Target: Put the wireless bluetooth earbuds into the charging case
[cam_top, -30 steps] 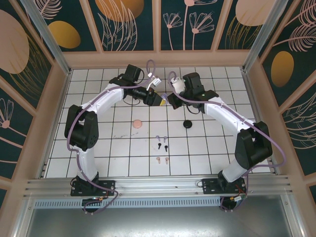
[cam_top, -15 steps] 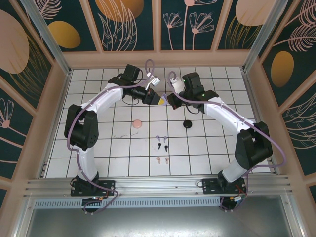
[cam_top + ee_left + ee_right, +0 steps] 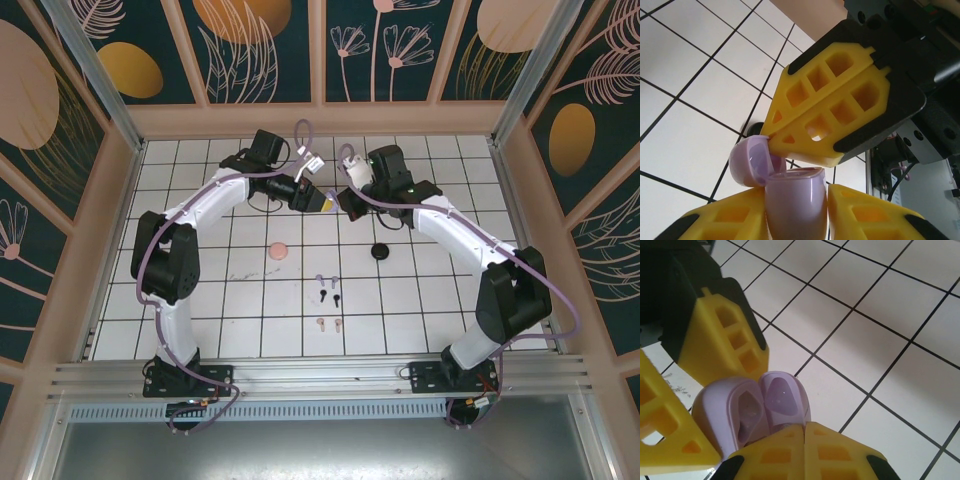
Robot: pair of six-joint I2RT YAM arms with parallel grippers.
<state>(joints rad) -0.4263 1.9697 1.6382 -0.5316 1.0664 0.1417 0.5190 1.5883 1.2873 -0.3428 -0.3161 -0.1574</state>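
The lilac charging case sits upright between my left gripper's yellow fingers, which are shut on its body. Its lid is swung open to the left. My right gripper is shut, its joined tips pressed against the lid beside the empty case cavity. Both grippers meet above the far middle of the table, left gripper facing right gripper. The earbuds lie in pairs on the tiles nearer the bases: lilac, black, pink.
A pink round case lies left of the earbuds and a black round case lies to their right. White grid tiles stretch around them. Wooden walls close in the table on three sides.
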